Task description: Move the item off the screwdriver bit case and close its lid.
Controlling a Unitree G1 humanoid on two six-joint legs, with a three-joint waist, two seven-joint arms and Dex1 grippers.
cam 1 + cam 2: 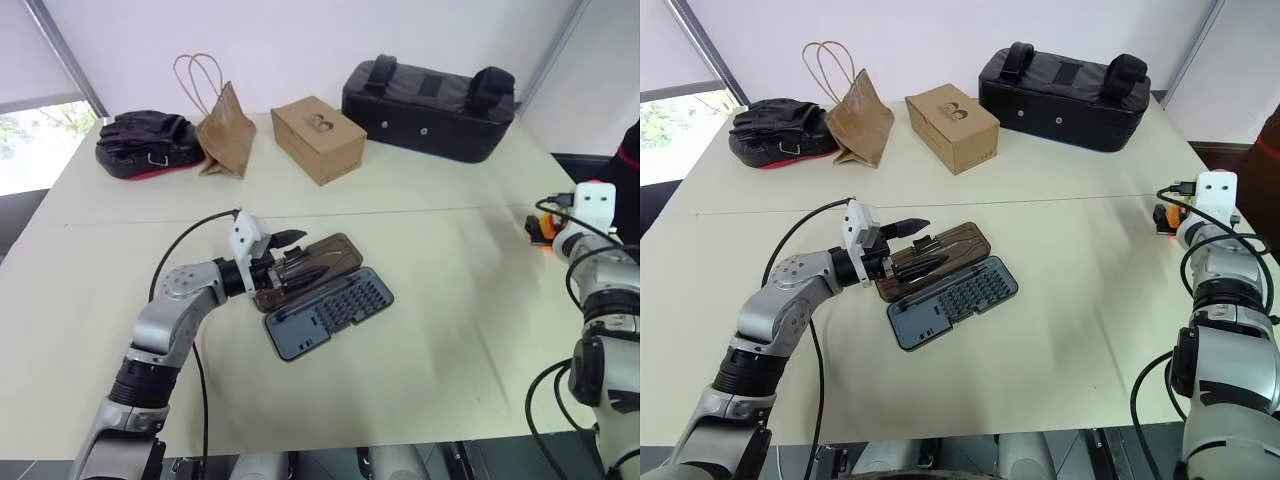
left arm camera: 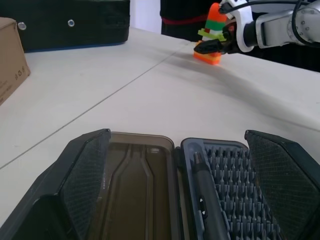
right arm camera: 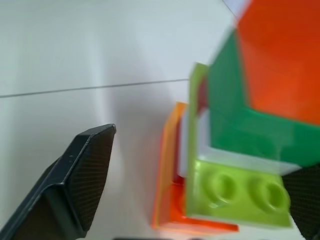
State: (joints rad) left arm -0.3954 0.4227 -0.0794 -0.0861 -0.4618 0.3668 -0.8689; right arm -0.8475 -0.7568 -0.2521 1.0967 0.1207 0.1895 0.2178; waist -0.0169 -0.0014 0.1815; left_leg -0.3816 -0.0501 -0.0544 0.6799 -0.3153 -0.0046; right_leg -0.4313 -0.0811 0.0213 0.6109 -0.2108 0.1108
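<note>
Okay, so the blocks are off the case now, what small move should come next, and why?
Probably nudge the left end effector under the lid's far edge to begin folding it over. The block stack already sits on the table by the right end effector, and the screwdriver bit case lies open with nothing on it.

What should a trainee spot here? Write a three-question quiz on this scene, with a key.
1. True or false: the block stack sits on the screwdriver bit case.
2. Pick one. The lid is: A) latched shut; B) open, lying flat beside the case's bit tray; C) standing upright.
3. Fill in: the tool with its fingers spread over the open case is the ___ tool.

Key: 1 false, it stands off the case, by the right tool; 2 B; 3 left.
</note>
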